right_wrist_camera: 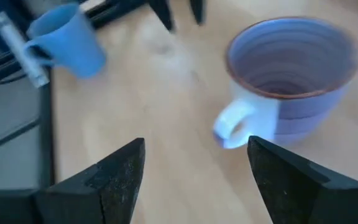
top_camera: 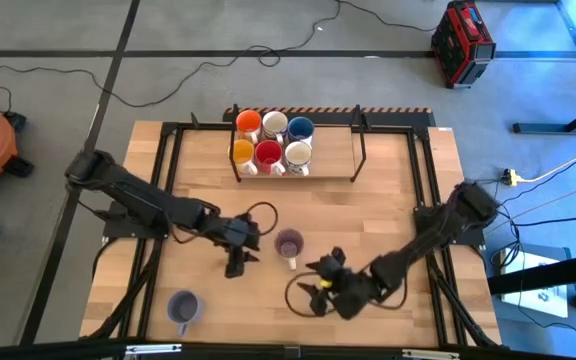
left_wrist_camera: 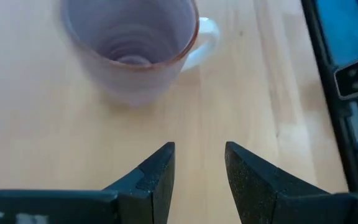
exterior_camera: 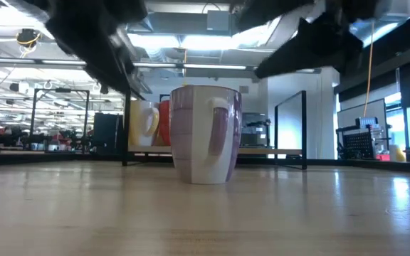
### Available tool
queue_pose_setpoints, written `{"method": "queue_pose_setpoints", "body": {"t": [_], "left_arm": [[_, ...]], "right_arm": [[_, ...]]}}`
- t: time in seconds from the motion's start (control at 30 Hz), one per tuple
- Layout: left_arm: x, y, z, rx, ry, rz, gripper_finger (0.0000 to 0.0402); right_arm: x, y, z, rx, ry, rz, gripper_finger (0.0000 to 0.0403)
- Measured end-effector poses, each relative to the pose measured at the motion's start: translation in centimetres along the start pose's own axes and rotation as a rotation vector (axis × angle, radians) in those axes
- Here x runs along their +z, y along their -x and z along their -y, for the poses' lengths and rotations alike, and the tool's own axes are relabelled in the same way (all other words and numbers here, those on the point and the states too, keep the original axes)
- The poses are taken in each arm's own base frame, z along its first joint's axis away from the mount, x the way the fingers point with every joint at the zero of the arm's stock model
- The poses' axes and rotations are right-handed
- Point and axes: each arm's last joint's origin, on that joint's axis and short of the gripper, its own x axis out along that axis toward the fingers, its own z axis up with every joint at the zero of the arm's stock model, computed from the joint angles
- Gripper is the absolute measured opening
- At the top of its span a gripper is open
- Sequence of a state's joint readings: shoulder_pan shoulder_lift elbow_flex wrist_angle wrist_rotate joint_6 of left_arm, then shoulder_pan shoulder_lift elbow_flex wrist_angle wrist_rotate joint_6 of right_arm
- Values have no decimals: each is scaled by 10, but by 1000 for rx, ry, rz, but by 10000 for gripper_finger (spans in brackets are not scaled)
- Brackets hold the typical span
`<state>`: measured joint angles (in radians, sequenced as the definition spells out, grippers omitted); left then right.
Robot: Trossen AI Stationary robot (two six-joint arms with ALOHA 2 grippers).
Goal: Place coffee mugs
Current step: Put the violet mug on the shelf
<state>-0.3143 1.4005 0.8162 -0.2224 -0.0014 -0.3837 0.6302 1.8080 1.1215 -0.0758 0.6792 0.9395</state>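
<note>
One pale purple mug [top_camera: 289, 243] stands upright on its base mid-table, its handle toward the near edge. It also shows in the low view [exterior_camera: 206, 135]. My open left gripper [top_camera: 240, 262] hovers just left of this purple mug [left_wrist_camera: 132, 46], fingers apart [left_wrist_camera: 199, 146]. My open right gripper [top_camera: 314, 283] is near and right of the same mug [right_wrist_camera: 294, 68], fingers wide [right_wrist_camera: 196, 142]. A second pale purple mug [top_camera: 182, 307] stands near the near-left corner, and it looks blue in the right wrist view [right_wrist_camera: 67, 43]. One orange, one yellow, two white, one red and one blue mug stand on a rack [top_camera: 328, 150].
The rack with six mugs sits at the far middle of the table. Black frame bars [top_camera: 153, 250] cross the table on the left and right [top_camera: 428, 250]. A black edge bar and a small camera [left_wrist_camera: 356, 78] line the near edge. Bare wood lies between the rack and the mid-table mug.
</note>
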Motion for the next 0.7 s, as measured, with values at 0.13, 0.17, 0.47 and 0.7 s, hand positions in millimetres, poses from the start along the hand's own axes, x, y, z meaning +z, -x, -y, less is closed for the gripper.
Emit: {"method": "queue_pose_setpoints", "body": {"t": [0.13,0.17,0.47,0.7], "left_arm": [[-2,29,-2,59,-6,3,135],[-2,33,-2,67,-6,13,135],[-7,50,-6,115,-8,-14,135],[-9,50,-7,128,-35,-37,135]], "right_arm": [[-21,-11,-6,-90,-29,111,273],[-24,-15,-7,-107,-27,122,273],[-30,-55,-19,-340,-66,186,273],[-33,-68,-26,-426,-107,154,273]]}}
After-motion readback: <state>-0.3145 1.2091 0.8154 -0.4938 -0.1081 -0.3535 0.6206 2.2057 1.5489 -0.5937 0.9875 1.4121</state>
